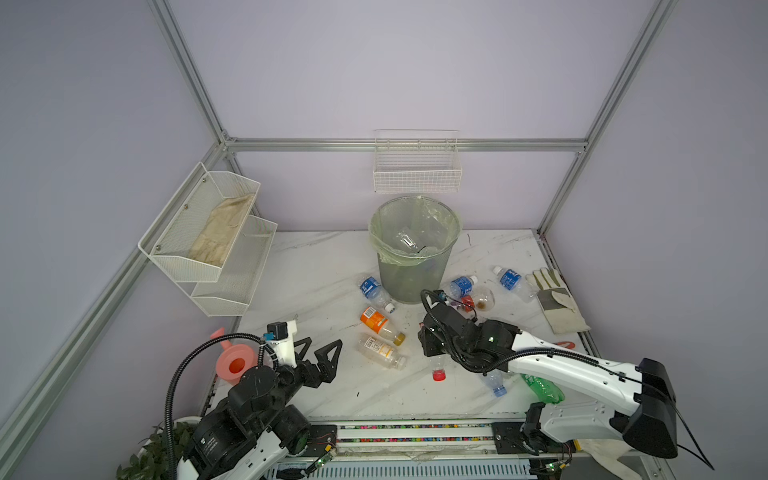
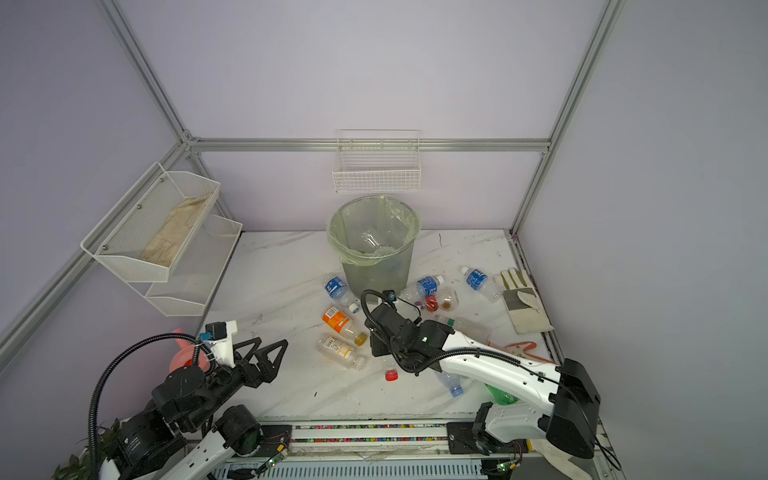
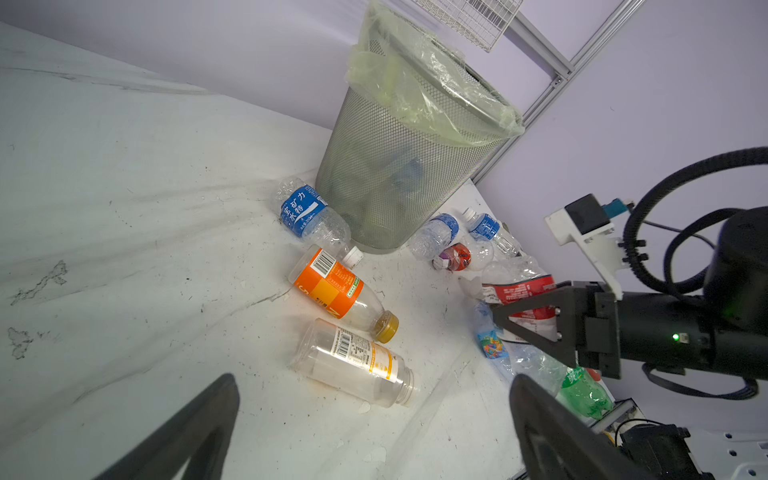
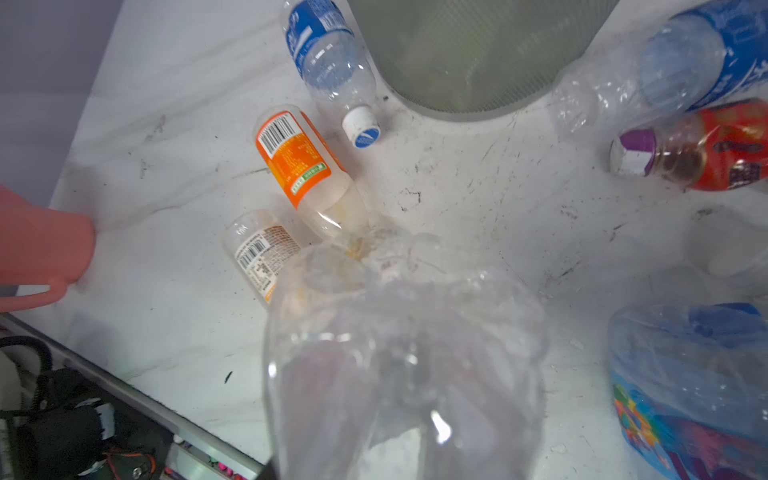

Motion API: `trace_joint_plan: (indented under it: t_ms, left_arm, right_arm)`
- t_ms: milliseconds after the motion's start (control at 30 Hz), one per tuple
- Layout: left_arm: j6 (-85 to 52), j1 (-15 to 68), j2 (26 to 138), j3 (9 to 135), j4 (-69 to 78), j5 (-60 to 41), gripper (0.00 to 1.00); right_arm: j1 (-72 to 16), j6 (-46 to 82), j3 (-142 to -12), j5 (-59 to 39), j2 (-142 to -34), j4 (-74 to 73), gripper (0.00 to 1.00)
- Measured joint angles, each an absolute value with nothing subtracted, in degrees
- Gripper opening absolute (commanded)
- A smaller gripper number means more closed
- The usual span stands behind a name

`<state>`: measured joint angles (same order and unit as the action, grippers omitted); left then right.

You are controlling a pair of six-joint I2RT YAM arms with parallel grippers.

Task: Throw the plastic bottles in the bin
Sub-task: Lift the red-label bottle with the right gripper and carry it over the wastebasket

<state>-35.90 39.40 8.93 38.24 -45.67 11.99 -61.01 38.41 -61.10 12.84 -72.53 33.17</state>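
You have bare tabletop (image 1: pixel 316 266) left of the bin (image 1: pixel 407 278), up to the rack (image 1: pixel 232 286). 3 bottles (image 1: pixel 374 322) lie across the middle. The right arm (image 1: pixel 561 370), its fingers (image 3: pixel 567 322) closed on a red-capped bottle (image 1: pixel 438 368), blocks the near right; more bottles (image 1: pixel 461 286) crowd beyond it, beside the bin.

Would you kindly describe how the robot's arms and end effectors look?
Both arms have white shells with black joint housings. A black ribbed hose loops to each wrist, where a white bracket carries a black camera. The left end effector and right end effector have black, triangular fingers.
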Motion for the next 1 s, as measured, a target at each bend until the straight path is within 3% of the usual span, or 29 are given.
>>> trace_joint_plan:
  t_ms: [267,1000]
  left_arm:
    - [-35.38,39.4,8.93,38.24,-46.0,11.99,1.0]
    - [-34.89,39.4,8.93,38.24,-46.02,11.92,0.99]
  right_arm:
    - [-61.69,36.23,-71.59,15.64,-67.2,35.48,0.29]
    - [-61.71,27.73,-85.41,24.77,-62.59,33.3,0.28]
